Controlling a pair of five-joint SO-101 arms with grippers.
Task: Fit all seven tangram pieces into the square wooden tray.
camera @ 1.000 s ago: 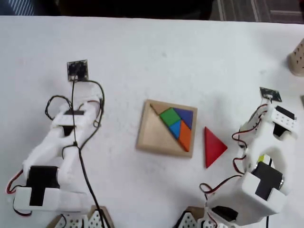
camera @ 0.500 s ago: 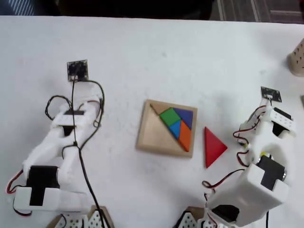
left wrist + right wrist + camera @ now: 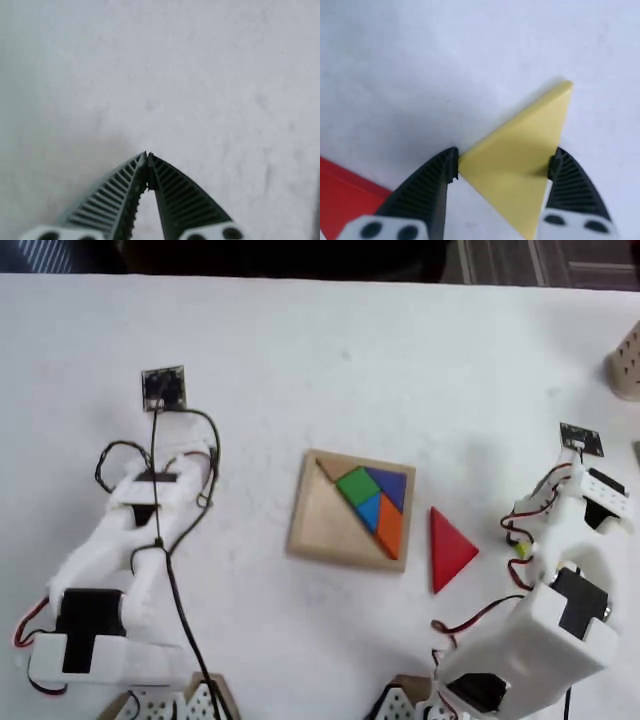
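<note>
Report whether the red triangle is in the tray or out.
Out: the red triangle lies flat on the table beside the wooden tray, apart from it.

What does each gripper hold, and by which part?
The right gripper pinches the yellow triangle at one corner and the opposite edge; the left gripper holds nothing.

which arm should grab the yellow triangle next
Right: the right gripper sits around the yellow triangle, while the left gripper is shut over bare table.

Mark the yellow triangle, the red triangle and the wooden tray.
yellow triangle (image 3: 520,165): right wrist view, middle of its face.
red triangle (image 3: 450,548): high view, middle of its face.
wooden tray (image 3: 322,522): high view, its bare wooden floor.
</note>
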